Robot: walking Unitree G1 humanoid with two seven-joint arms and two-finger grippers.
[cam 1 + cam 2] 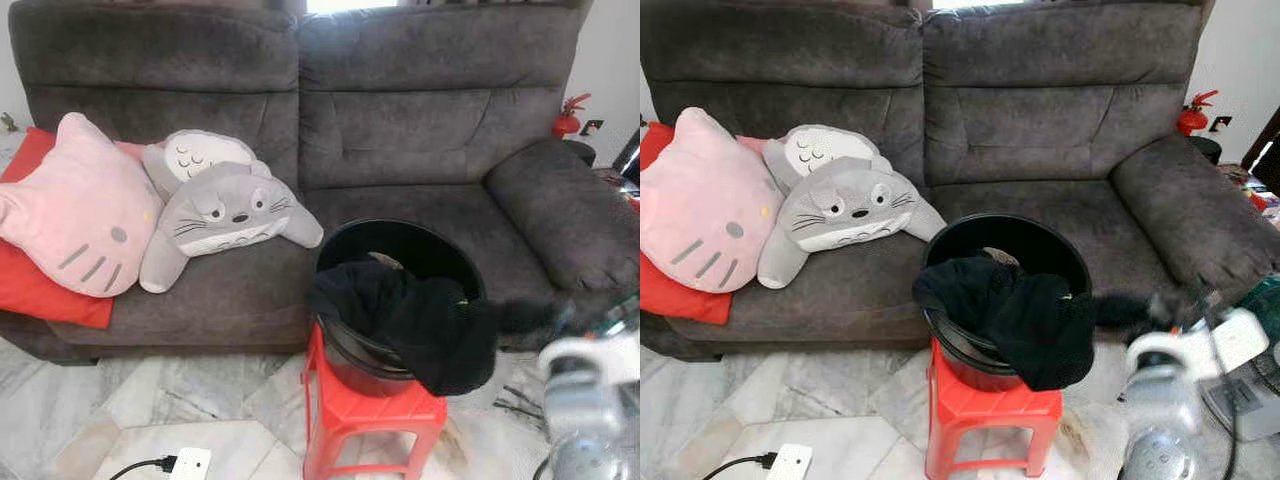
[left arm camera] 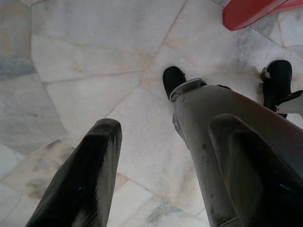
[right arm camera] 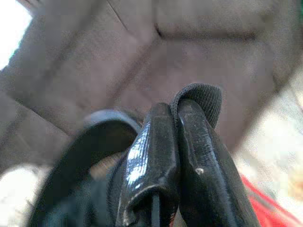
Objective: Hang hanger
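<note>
Right pincer [image 3: 177,156], fingers clamped on black cloth [image 1: 420,320], pulls rightward from the black bucket [image 1: 400,250]; left pincer [image 2: 165,175], fingers apart, hangs idle.

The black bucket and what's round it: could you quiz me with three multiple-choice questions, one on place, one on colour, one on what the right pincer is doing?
1. The bucket stands on:
A sofa
B stool
C floor

2. The stool is:
A red
B blue
C white

3. The right pincer is:
A wide open
B shut on cloth
C shut on a cushion

Answers:
1 B, it sits on the stool before the sofa.
2 A, plainly red.
3 B, its fingers pinch black cloth.
</note>
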